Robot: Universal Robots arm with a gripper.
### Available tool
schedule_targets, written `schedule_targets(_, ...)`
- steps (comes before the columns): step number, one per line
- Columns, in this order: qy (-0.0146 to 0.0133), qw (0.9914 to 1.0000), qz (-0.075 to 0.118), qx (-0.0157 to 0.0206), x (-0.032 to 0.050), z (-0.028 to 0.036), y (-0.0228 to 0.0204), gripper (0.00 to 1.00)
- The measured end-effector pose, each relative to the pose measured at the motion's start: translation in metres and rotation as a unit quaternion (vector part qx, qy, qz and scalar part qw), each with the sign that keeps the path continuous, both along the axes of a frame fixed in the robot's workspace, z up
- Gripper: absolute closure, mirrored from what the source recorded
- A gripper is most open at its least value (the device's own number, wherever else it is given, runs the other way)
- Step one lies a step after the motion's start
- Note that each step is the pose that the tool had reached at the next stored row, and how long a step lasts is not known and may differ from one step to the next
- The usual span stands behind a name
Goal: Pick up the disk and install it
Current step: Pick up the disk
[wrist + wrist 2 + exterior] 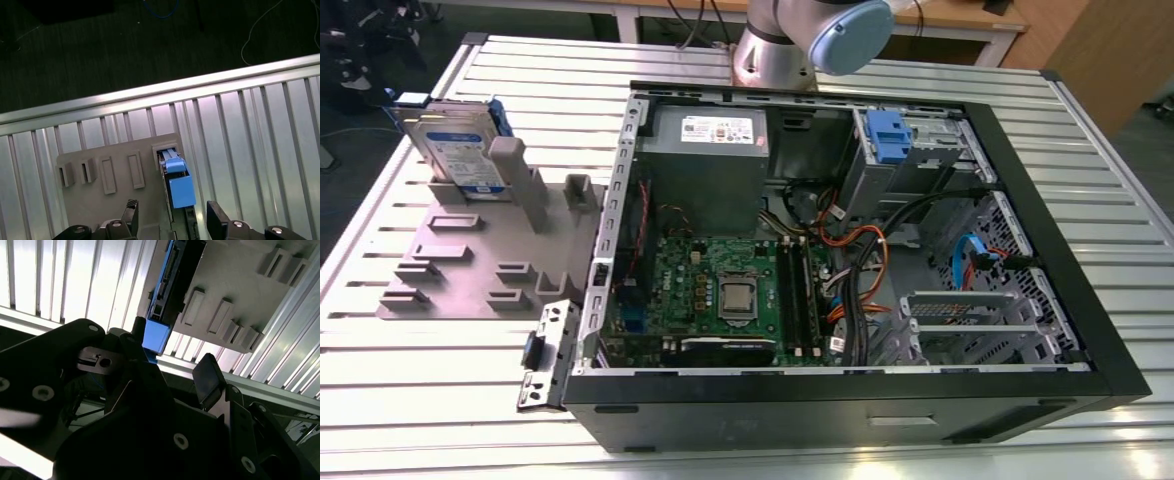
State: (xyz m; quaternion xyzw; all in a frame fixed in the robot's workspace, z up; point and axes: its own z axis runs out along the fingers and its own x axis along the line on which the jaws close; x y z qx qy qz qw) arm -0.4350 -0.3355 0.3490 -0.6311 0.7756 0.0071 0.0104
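The slatted aluminium worktop (440,385) carried two main items. An open black computer tower case (854,405) lay on its side toward the exterior view's right. A flat grey plastic holding fixture with raised slots (480,255) lay just beside the case, on the exterior view's left.

The disk (454,150), a flat silver metal hard drive with a white-and-blue label and blue plastic carrier rails, stood upright on edge. It sat in a slot at the far left corner of the fixture, well apart from the case.

Inside the case:
- A grey boxy power supply with a white sticker (707,150) sat at the far side.
- A green circuit board (720,285) lay nearer.
- A blue plastic carrier (887,135) sat in the far right drive bay.

The silver-and-blue joint of the arm (807,40) stood beyond the far edge of the case.

In the first wrist view, the claw (172,212) was spread wide. Its two black fingers (130,212) stood one on each side of the disk (180,187), and both were clear of it. The disk appeared edge-on, seated in the fixture (100,200) on the worktop (250,150).

In the second wrist view, the claw (174,352) was likewise wide. The blue end of the disk (172,285) showed between its fingers (207,375), beside the fixture (240,285).
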Motion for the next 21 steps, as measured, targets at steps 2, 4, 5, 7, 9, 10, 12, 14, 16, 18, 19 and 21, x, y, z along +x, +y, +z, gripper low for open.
schedule_targets(2,0.0000,1.00000,0.000,0.0000,0.0000,-0.0006,0.0000,0.35)
schedule_targets(4,0.0000,1.00000,0.000,0.0000,0.0000,-0.0006,0.0000,0.35)
schedule_targets(5,0.0000,1.00000,0.000,0.0000,0.0000,-0.0006,0.0000,0.35)
schedule_targets(7,0.0000,1.00000,0.000,0.0000,0.0000,-0.0006,0.0000,0.35)
schedule_targets(9,0.0000,1.00000,0.000,0.0000,0.0000,-0.0007,0.0000,0.35)
schedule_targets(10,0.0000,1.00000,0.000,0.0000,0.0000,-0.0007,0.0000,0.35)
schedule_targets(12,0.0000,1.00000,0.000,0.0000,0.0000,-0.0007,0.0000,0.35)
schedule_targets(14,0.0030,1.00000,0.000,0.0001,0.0001,-0.0009,0.0000,0.35)
schedule_targets(16,0.0064,0.99998,0.000,0.0001,0.0000,-0.0008,0.0000,0.35)
schedule_targets(18,0.0067,0.99998,0.000,0.0000,0.0000,-0.0008,0.0000,0.35)
schedule_targets(19,0.0068,0.99998,0.000,0.0000,0.0001,-0.0007,0.0000,0.35)
schedule_targets(21,0.0068,0.99998,0.000,0.0000,0.0001,-0.0007,0.0000,0.35)
